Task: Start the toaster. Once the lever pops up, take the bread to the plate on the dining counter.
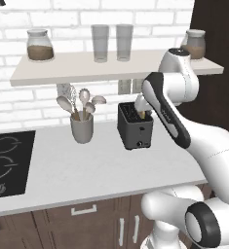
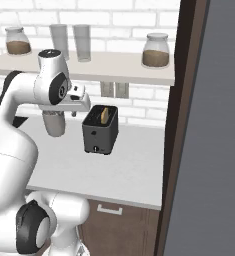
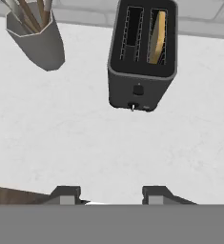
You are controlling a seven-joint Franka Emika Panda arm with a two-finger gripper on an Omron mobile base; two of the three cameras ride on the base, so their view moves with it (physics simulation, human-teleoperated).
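Note:
The black toaster (image 1: 135, 127) (image 2: 101, 132) (image 3: 142, 62) stands on the white worktop near the back wall. The bread (image 3: 157, 37) (image 2: 105, 115) stands upright in one slot, its tan top edge poking out; the other slot is empty. A small lever knob (image 3: 138, 89) sits on the toaster's narrow end, facing me. My gripper (image 3: 111, 194) hovers above the worktop, in front of the toaster and well short of it. It is open, with nothing between its fingertips. The plate and the dining counter are out of view.
A grey utensil holder (image 1: 82, 129) (image 3: 37, 40) with spoons stands left of the toaster. A black cooktop (image 1: 6, 163) lies at the far left. A shelf (image 1: 111, 68) with jars and glasses hangs above. A tall dark panel (image 2: 209, 125) closes off the right side.

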